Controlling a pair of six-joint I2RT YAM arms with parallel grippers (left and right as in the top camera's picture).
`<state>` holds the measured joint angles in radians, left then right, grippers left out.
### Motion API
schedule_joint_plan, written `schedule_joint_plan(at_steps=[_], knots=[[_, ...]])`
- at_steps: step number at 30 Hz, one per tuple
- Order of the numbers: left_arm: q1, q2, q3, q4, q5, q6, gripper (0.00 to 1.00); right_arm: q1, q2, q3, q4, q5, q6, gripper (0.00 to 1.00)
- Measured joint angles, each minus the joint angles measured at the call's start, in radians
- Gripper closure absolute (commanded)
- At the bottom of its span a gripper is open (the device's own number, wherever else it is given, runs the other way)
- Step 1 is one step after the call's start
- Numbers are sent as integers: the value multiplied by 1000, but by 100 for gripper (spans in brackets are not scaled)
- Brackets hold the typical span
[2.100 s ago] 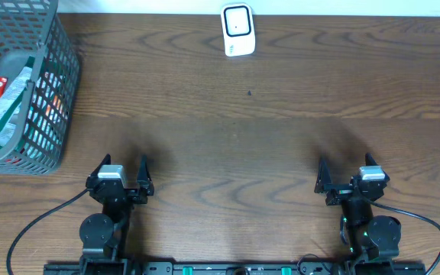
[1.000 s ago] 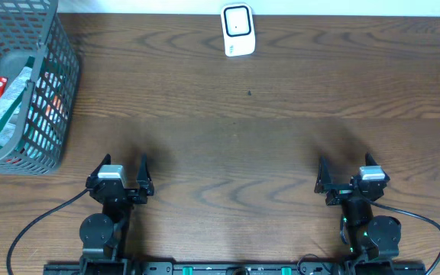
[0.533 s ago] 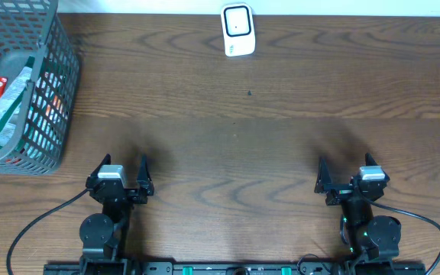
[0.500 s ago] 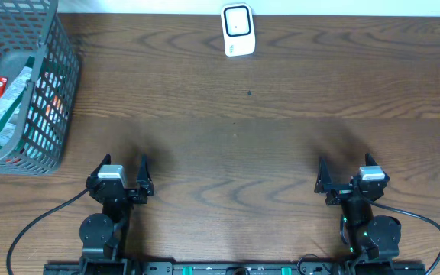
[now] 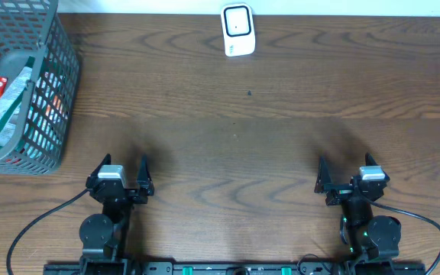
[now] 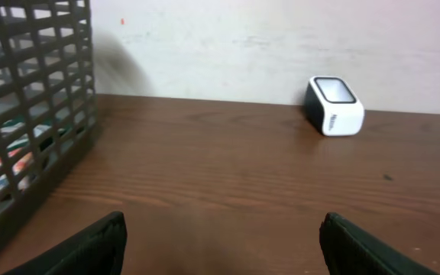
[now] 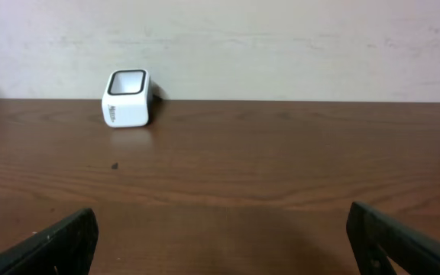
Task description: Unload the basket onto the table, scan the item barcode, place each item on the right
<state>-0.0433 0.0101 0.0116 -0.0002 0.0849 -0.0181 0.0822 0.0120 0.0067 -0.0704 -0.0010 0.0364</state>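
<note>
Both left gripper and right gripper sit spread apart, empty, near the bench edge; scanner stands opposite, basket at left.

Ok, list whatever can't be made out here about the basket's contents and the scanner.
- Overhead: contents of the basket partly hidden by its handle; basket cut by the left edge; no barcode visible.
- Left wrist: mesh screens them.
- Scanner lettering too small in every view.
</note>
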Motion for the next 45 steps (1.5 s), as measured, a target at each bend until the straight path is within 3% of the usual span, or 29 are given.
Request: schedule_joint_plan(at_steps=[4,9,15,28,29,30,37,45], knots=[[0,0,2,0,65,-3,18,0,0,0,0,0,0,1],[0,36,179,-218,108,-24,18,0,0,0,0,0,0,1],[0,256,647,-551,127,-34,18,0,0,0,0,-3,0,1],[0,1056,1746,-1334,85,84,18,0,0,0,1,-3,0,1],[0,1099,1807,-1349,80,87,18,0,0,0,0,-3,0,1],[0,1156,1880,-1360,73,95,2,0,0,0,0,-3,0,1],[0,1307,1975,-1334,34,104,2,0,0,0,0,-3,0,1],[125,1413,1976,-1266,-251,7,2,0,0,0,0,-3,0,1]])
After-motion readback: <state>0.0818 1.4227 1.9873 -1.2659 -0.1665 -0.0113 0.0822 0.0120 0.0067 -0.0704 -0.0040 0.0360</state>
